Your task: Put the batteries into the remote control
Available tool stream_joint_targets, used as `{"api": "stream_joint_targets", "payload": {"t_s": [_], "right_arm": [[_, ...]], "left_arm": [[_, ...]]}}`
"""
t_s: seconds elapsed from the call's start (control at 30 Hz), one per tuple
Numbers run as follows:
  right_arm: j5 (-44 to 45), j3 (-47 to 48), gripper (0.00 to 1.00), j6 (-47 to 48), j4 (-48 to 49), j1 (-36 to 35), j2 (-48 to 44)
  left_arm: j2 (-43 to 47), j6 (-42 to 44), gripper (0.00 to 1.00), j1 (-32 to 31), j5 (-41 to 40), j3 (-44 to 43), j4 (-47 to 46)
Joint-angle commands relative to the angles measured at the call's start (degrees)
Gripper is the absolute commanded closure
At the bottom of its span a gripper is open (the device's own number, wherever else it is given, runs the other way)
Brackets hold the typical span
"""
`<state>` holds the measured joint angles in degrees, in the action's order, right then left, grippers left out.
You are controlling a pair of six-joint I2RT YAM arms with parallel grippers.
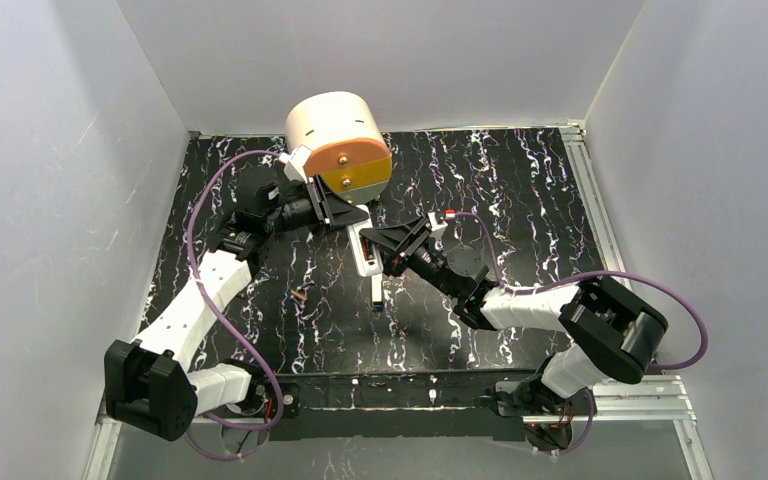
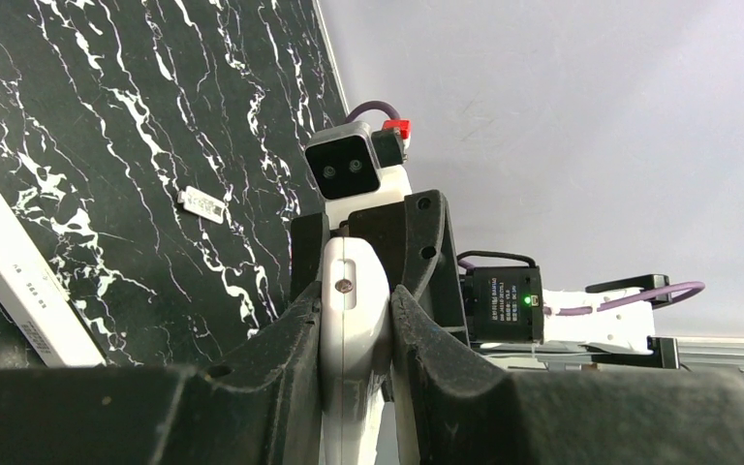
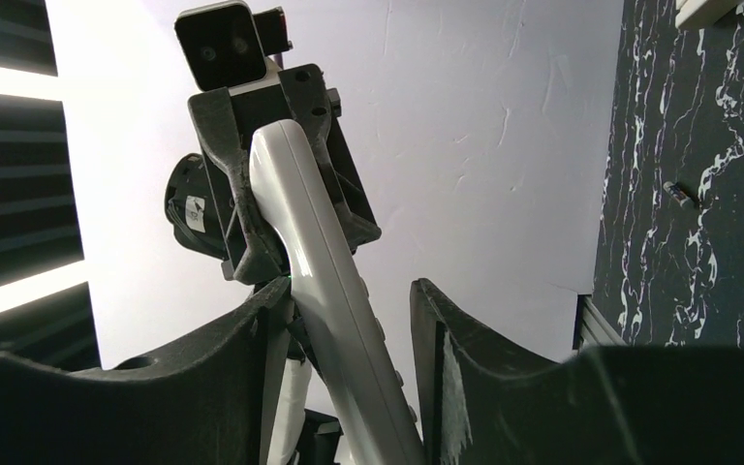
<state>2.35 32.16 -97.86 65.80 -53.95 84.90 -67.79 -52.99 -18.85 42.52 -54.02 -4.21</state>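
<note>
My left gripper is shut on one end of the white remote control and holds it above the table; in the left wrist view the remote sits squeezed between both fingers. My right gripper is open around the remote's other end; in the right wrist view the remote leans against the left finger, with a gap to the right finger. One small dark battery lies on the table to the left, and it also shows in the right wrist view. A second battery is not clearly visible.
A long narrow white bar lies on the black marbled table below the remote, also in the left wrist view. A small white-grey piece lies nearby. A big cream cylinder with an orange face stands at the back.
</note>
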Motion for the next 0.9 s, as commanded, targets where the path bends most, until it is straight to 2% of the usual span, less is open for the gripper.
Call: {"api": "stream_joint_targets", "payload": {"t_s": [0.0,0.17,0.43,0.47,0.57,0.63,0.73,0.87], "right_arm": [[-1.38,1.58,0.48,-0.98,6.12,0.22,-0.23],[-3.34,1.81,0.58,-0.70,6.34,0.28,0.34],[-3.47,1.82,0.61,2.18,4.74,0.35,-0.62],[-3.15,1.61,0.57,2.43,4.91,0.41,-0.88],[-2.57,0.78,0.31,2.91,5.57,0.76,-1.67],[-2.57,0.55,0.20,3.30,5.70,1.11,-2.23],[-2.60,-0.26,0.17,4.19,6.24,1.73,-3.23],[-3.34,-2.14,0.23,6.39,5.94,2.55,-4.98]], "left_arm": [[1.70,-0.01,1.00,0.04,0.63,0.05,-0.46],[0.96,-1.52,1.00,0.06,0.72,-0.35,0.37],[0.70,-3.43,1.00,0.08,0.88,-0.90,0.89],[0.60,-3.73,1.00,0.13,0.99,-1.04,0.95],[0.25,-4.09,1.00,0.13,1.29,-1.17,0.87],[0.20,-3.98,1.00,0.05,1.17,-1.09,0.93],[-0.10,-3.70,1.00,0.04,1.12,-1.00,1.00],[-0.23,-3.86,1.00,0.10,1.08,-1.15,0.82]]}}
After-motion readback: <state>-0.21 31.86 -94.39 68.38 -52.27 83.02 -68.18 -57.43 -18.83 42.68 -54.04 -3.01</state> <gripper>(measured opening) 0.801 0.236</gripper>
